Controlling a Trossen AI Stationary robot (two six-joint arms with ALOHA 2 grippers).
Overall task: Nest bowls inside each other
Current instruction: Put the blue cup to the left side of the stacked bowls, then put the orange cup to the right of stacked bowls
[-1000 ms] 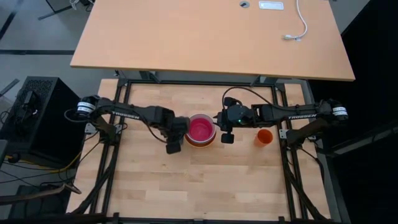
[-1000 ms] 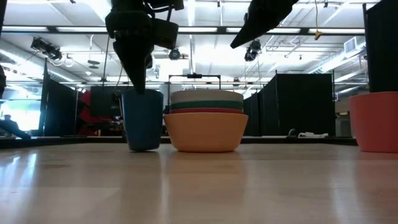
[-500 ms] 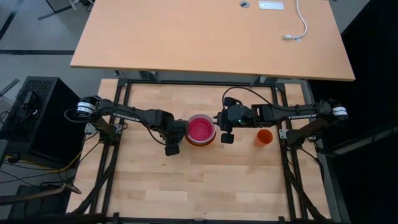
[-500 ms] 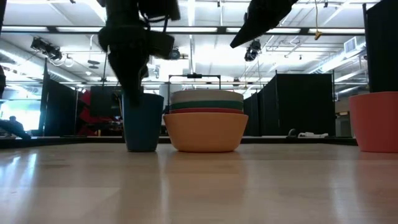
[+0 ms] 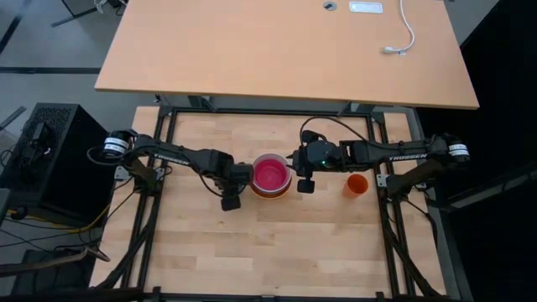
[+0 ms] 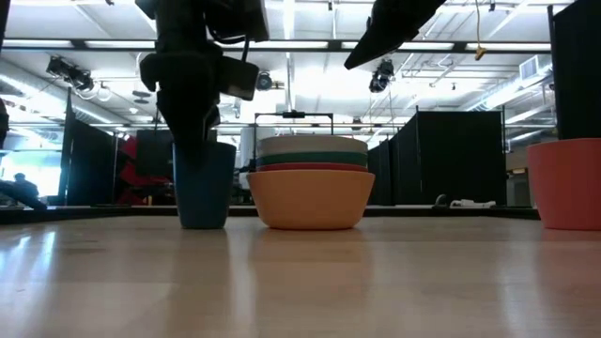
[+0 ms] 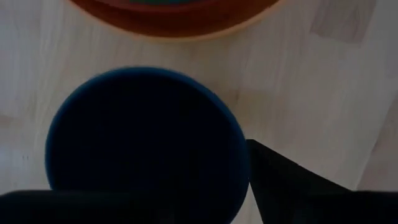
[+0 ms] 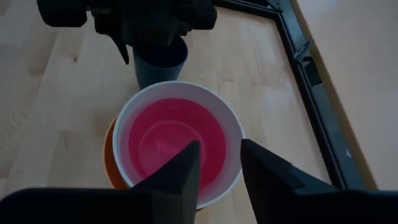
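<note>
The bowls stand nested in one stack (image 5: 271, 174) at the table's middle: orange (image 6: 310, 202) at the bottom on the wood, then red, teal and white (image 8: 233, 124), with the pink one (image 8: 174, 146) inside. Just left of the stack a dark blue cup (image 6: 202, 188) stands upright. My left gripper (image 6: 192, 131) reaches down onto its rim. My right gripper (image 8: 219, 149) hangs open above the stack's right side, with nothing between its fingers. My left gripper comes at the dark blue cup (image 7: 143, 143) from above, pointing down. One finger (image 7: 280, 180) stands outside the cup's wall at the rim (image 7: 244, 155). The other is lost against the cup's dark inside. Whether either finger touches the wall I cannot tell.
A small orange cup (image 5: 357, 184) stands right of the stack, under my right arm. Bare wood lies toward the near edge. A black frame (image 8: 311, 81) borders the tabletop, and a larger desk (image 5: 285, 50) stands beyond the far edge.
My left gripper has come down onto the dark blue cup and shifted slightly toward the table's left edge. The cup has slid a little toward that edge, away from the bowl stack, staying upright on the wood.
</note>
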